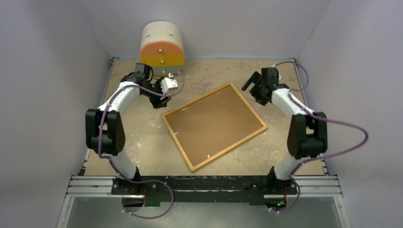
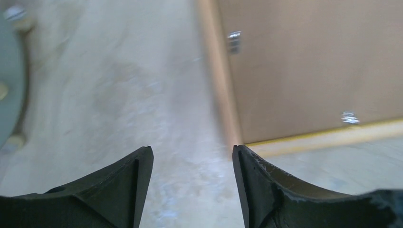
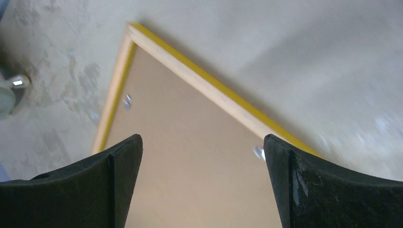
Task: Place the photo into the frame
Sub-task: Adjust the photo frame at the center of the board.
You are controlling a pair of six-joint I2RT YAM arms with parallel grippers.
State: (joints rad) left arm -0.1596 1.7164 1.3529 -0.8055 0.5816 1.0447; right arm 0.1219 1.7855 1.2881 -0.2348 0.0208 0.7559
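Black tools, left tool (image 2: 192,152) and right tool (image 3: 203,140), gape wide, empty.
Thin yellow-edged wooden frame (image 1: 229,148) lies back-up on the sandy surface (image 1: 142,142), brown hardboard backing sheet (image 1: 214,124) seated, photo unseen; nudging a corner may skid it.

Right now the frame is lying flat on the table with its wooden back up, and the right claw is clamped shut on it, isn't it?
Not quite. The frame does lie flat, wooden back up, but the right gripper is not clamped on it: the right wrist view shows its jaws spread wide, gripping nothing.
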